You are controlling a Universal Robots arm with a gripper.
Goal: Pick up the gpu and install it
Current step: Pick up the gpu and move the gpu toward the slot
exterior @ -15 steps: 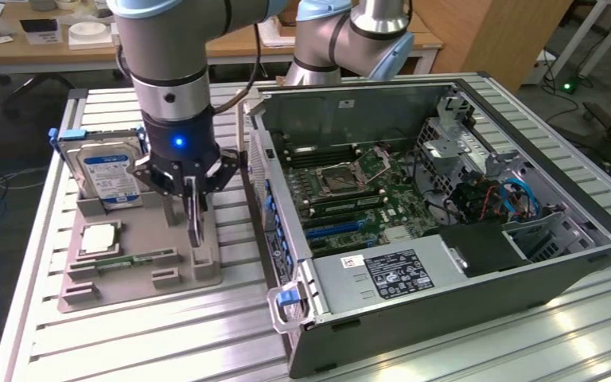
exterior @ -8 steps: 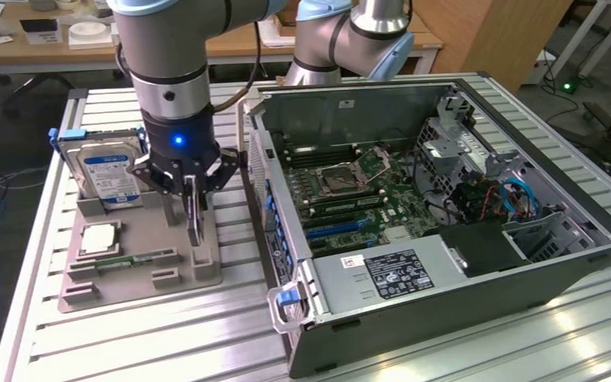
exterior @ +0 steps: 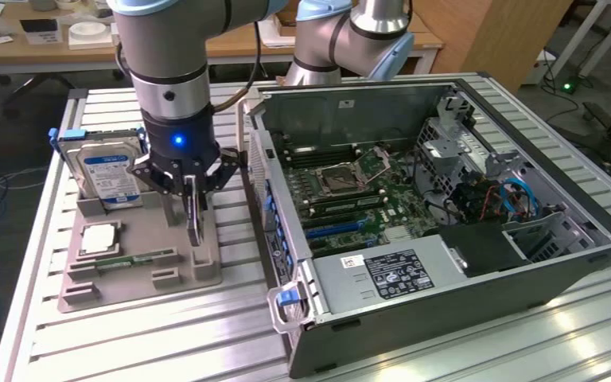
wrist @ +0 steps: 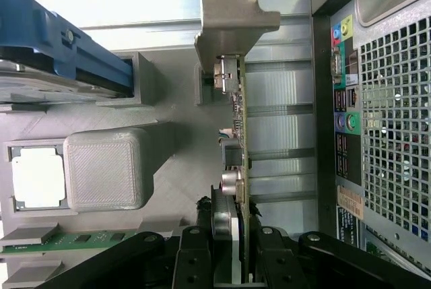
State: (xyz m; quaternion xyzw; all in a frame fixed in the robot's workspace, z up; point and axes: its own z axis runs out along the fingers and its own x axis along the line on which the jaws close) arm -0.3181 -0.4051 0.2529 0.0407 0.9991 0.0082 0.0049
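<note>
The gripper's black fingers are closed narrowly on the thin dark gpu card with silver bracket. The card hangs on edge just above the grey plastic tray, beside the open computer case on the tabletop.

The arm stands nearly plumb, its last link pointing straight down, and a blue light glows on the wrist. Below it the tool faces downward, its dark linkages splayed out to either side. Its two fingers lie against opposite faces of the gpu and appear clamped on it, though shadow partly hides the contact.
</note>
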